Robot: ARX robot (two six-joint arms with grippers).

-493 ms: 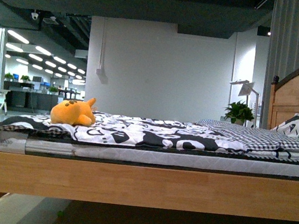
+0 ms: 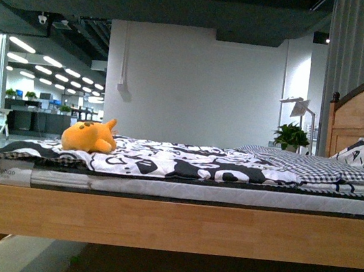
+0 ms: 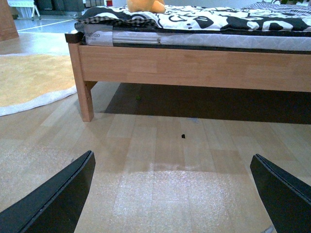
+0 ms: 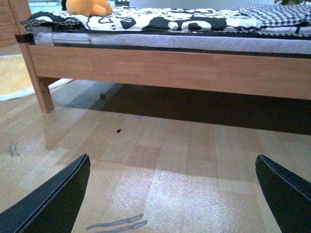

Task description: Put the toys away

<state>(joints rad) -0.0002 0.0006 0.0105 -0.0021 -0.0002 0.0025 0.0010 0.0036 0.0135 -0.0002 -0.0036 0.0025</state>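
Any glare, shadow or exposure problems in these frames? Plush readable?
Front view: ceiling strip lights at far left blow out; the orange plush animal on the bed reads sharp; below the bed frame it is near black. Left wrist view: pale glare patch on the wood floor, deep shadow under the bed. Right wrist view: same floor glare; plush cut off by the picture edge.

Orange-yellow plush animal [image 2: 87, 138] ahead on my left, rounded body lying low, one pointed ear up, small dark spots on its back, resting on the black-and-white quilt [image 2: 185, 164], near the bed's [image 2: 177, 225] left end corner
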